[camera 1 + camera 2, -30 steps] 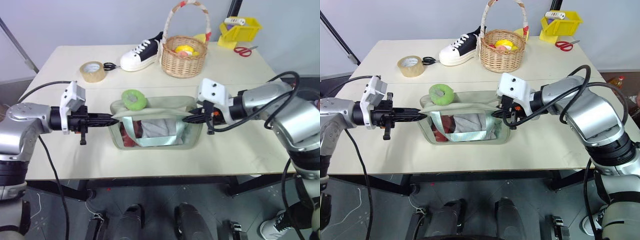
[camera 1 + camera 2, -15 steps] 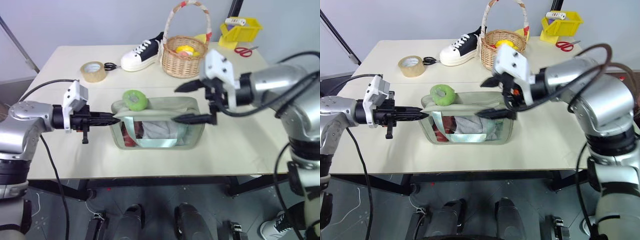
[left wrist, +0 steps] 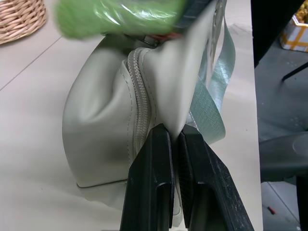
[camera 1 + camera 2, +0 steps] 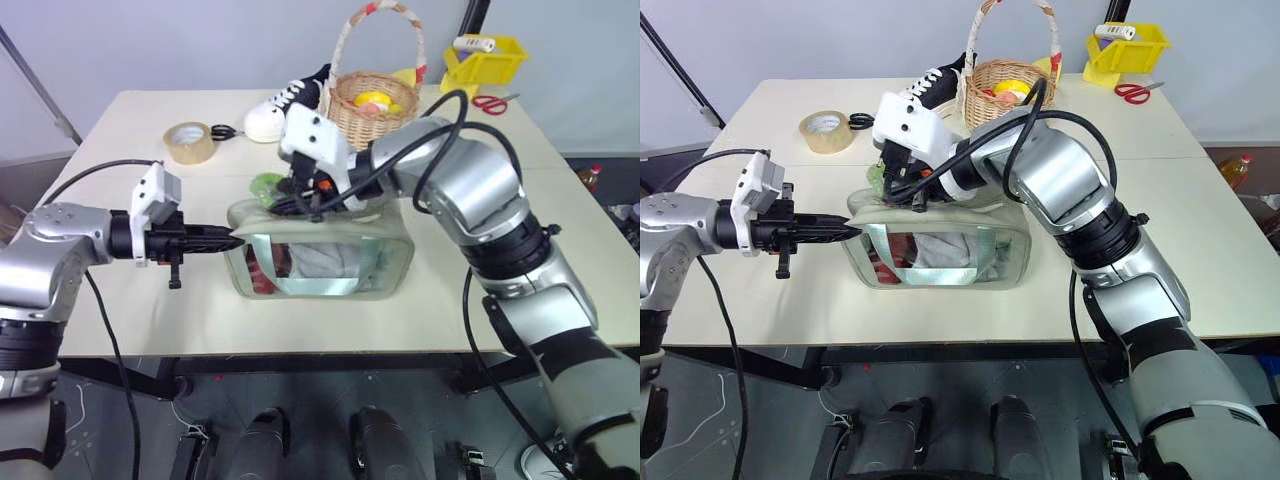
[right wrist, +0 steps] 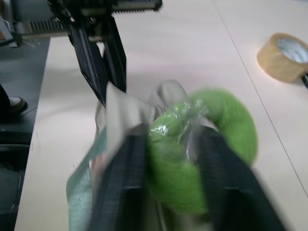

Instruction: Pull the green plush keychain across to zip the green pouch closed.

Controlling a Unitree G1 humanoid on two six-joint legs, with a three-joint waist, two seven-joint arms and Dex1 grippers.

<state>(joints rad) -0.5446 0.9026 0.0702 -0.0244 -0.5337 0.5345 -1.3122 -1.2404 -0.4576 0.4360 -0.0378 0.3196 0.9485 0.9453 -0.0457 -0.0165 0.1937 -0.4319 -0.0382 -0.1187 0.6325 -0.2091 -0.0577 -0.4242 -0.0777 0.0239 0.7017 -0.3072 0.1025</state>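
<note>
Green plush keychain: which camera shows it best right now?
The right wrist view: the green plush keychain sits large between the right gripper fingers. The left wrist view catches a blurred edge of it above the green pouch; in the eye views the gripper mostly hides it.

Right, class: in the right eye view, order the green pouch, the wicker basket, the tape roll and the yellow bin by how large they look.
1. Green pouch
2. Wicker basket, partly hidden by the arm
3. Yellow bin, though it stands farthest away
4. Tape roll
</note>
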